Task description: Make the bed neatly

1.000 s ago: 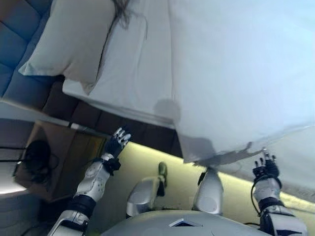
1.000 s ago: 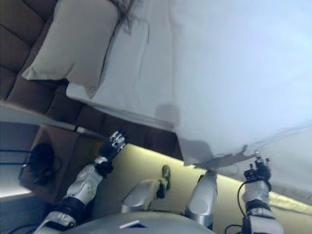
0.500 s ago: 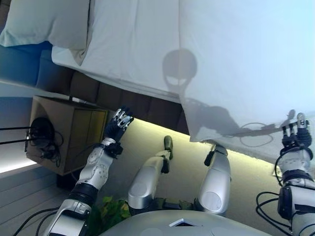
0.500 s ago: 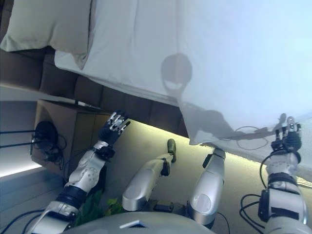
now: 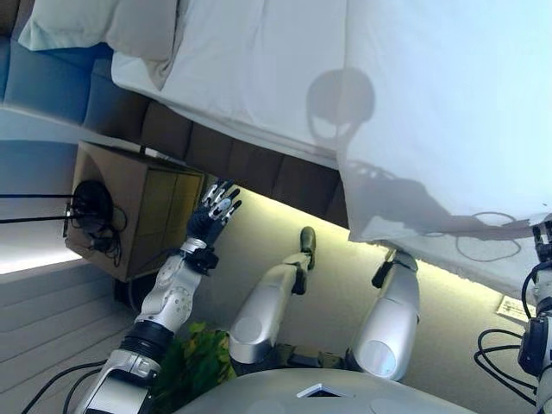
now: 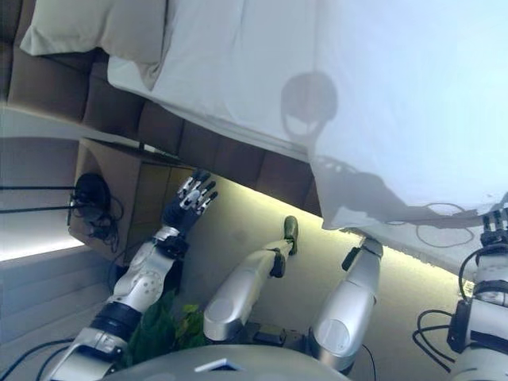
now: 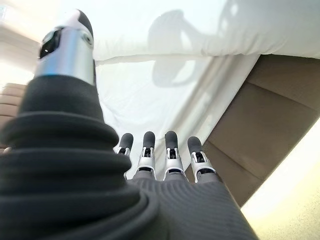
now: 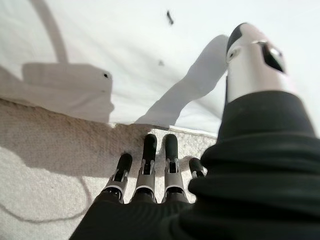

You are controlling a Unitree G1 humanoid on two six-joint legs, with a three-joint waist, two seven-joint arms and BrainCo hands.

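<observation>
The bed has a white duvet (image 5: pixel 448 112) over its right part, with its edge hanging over the bedside. A white sheet (image 5: pixel 250 78) lies bare to the left, and a pillow (image 5: pixel 95 26) sits at the head. My left hand (image 5: pixel 211 220) is open and empty, raised in the air below the brown bed base (image 5: pixel 259 168), apart from the bedding. In the left wrist view its fingers (image 7: pixel 167 150) are straight. My right hand (image 6: pixel 494 230) is open at the right edge, just below the duvet's hanging edge. In the right wrist view its fingers (image 8: pixel 150 160) point at the duvet (image 8: pixel 125 50) and hold nothing.
A wooden nightstand (image 5: pixel 138 216) stands by the head of the bed, with a black object and cables (image 5: pixel 86 211) on it. A green plant (image 5: pixel 194 362) is by my left arm. A lit strip runs under the bed base. Pale carpet (image 8: pixel 50 150) lies below the duvet edge.
The camera has shifted, so the whole bed sits differently in view. My right hand has moved right along the duvet's hanging edge. Both hands stay open and empty.
</observation>
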